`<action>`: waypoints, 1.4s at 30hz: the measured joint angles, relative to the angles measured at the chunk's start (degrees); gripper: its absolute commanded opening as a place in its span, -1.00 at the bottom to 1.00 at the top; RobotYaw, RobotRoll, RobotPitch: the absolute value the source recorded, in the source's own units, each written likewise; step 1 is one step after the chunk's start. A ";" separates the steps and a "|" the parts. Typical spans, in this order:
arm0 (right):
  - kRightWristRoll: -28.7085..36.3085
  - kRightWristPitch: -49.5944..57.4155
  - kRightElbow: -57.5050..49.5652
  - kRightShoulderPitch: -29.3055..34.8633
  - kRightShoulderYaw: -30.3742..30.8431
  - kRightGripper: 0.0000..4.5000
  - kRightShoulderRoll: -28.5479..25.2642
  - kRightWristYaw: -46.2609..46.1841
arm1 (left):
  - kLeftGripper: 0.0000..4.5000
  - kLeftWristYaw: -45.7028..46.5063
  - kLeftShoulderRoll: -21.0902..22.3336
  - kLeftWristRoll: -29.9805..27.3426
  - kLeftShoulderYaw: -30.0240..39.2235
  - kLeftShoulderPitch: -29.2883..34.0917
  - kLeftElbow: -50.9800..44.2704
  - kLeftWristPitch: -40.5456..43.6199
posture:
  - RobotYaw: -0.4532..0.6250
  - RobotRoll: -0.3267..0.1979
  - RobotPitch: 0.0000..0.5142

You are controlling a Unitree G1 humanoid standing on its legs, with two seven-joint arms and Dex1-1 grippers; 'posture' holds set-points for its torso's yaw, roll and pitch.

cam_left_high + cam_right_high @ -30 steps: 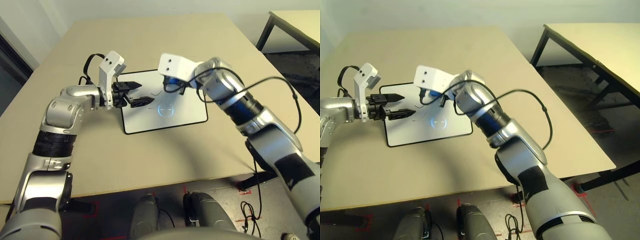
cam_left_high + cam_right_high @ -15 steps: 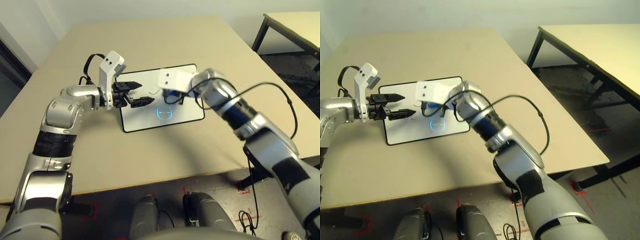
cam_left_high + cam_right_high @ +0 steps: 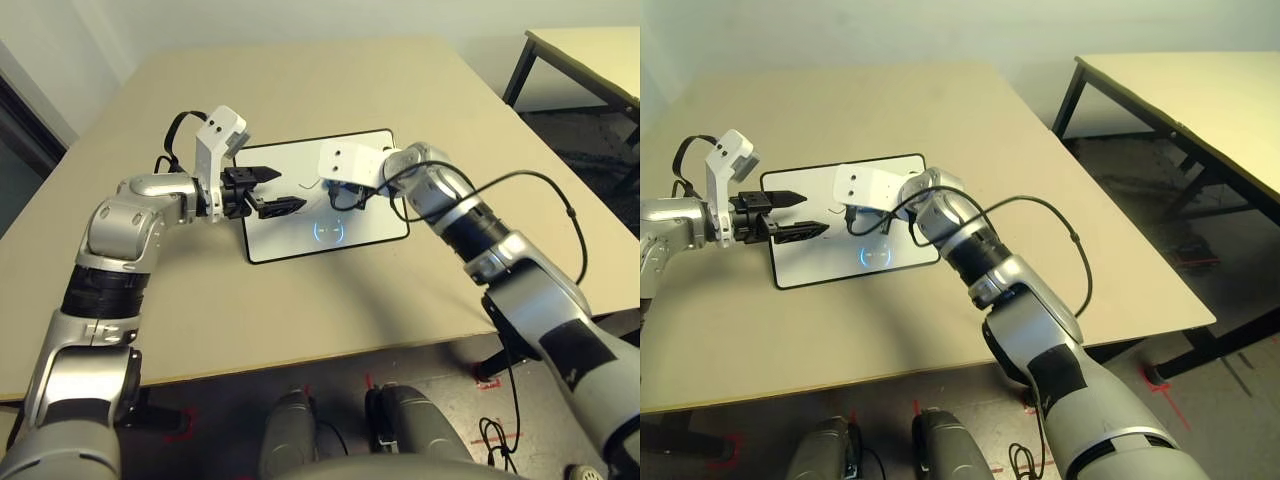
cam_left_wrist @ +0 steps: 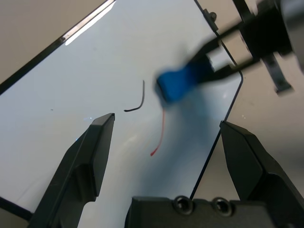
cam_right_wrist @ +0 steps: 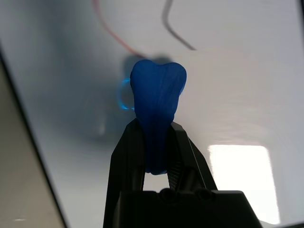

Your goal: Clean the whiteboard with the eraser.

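The whiteboard (image 3: pixel 375 218) lies flat in the middle of the tan table, with a short dark stroke (image 4: pixel 138 99), a thin red stroke (image 4: pixel 160 133) and a faint blue ring (image 3: pixel 329 231) on it. My right gripper (image 5: pixel 156 129) is shut on the blue eraser (image 5: pixel 156 97), whose tip hangs just over the board near the strokes. The same eraser (image 4: pixel 183 81) shows in the left wrist view. My left gripper (image 3: pixel 284 189) hovers over the board's left part, open, with nothing between its fingers.
A black cable (image 3: pixel 565 205) loops off my right forearm above the table's right side. A second table (image 3: pixel 1200 100) stands to the right across a gap of floor. The tan tabletop (image 3: pixel 300 90) runs bare beyond the board.
My right gripper has lowered the eraser toward the board, staying over roughly the same part of it. The left gripper has stayed put. The head view has shifted slightly.
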 measured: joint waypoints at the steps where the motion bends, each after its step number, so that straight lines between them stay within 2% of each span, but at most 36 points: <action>1: -0.08 0.56 -0.15 -0.19 0.00 -0.73 0.04 0.21 | 1.00 -0.02 0.10 0.02 0.00 -0.16 0.15 -0.03 | -0.18 0.25 -0.68; 8: -0.07 -0.88 9.89 -9.67 -1.83 -0.74 1.47 -3.23 | 1.00 -0.30 0.79 0.12 0.33 -1.14 1.61 -0.62 | -0.18 0.25 -0.66; 11: -0.06 -0.80 10.76 -10.55 -2.67 -0.74 2.07 -3.77 | 1.00 -0.29 1.19 0.23 0.51 -1.10 1.87 -0.64 | -0.18 0.25 -0.65; 14: -0.16 1.48 5.66 -8.31 -2.34 -0.74 2.14 -2.09 | 1.00 -0.27 1.57 0.24 0.65 -1.05 1.89 -0.67 | -0.17 0.25 -0.64; 19: -1.04 8.62 -9.62 0.75 3.28 -0.74 0.56 3.62 | 1.00 -0.15 2.10 0.21 0.92 -0.92 1.89 -0.66 | -0.17 0.25 -0.64; 24: -1.62 14.94 -16.28 1.79 6.75 -0.74 -0.25 6.35 | 1.00 0.12 2.27 0.20 1.25 -0.64 1.89 -0.66 | -0.16 0.25 -0.63; 27: -1.50 14.82 -12.65 -1.05 6.68 -0.74 -0.03 5.97 | 1.00 0.14 2.43 0.17 1.49 -0.24 1.86 -0.63 | -0.16 0.25 -0.63; 32: -0.70 11.95 -3.60 -9.29 2.41 -0.74 2.21 2.37 | 1.00 0.01 3.26 0.12 1.65 0.49 1.75 -0.17 | -0.15 0.25 -0.63; 35: -0.35 10.32 -2.09 -10.81 0.85 -0.74 2.44 1.16 | 1.00 -0.71 4.90 0.07 1.65 1.95 0.80 0.68 | -0.15 0.25 -0.62; 37: -0.23 10.35 -3.54 -9.32 0.87 -0.74 1.95 1.53 | 1.00 -0.89 5.02 0.02 1.63 2.70 0.12 1.07 | -0.15 0.25 -0.62; 42: -0.38 13.77 -15.59 2.26 6.66 -0.74 0.07 4.82 | 1.00 -0.94 5.41 -0.12 1.71 3.66 -1.01 2.07 | -0.14 0.25 -0.61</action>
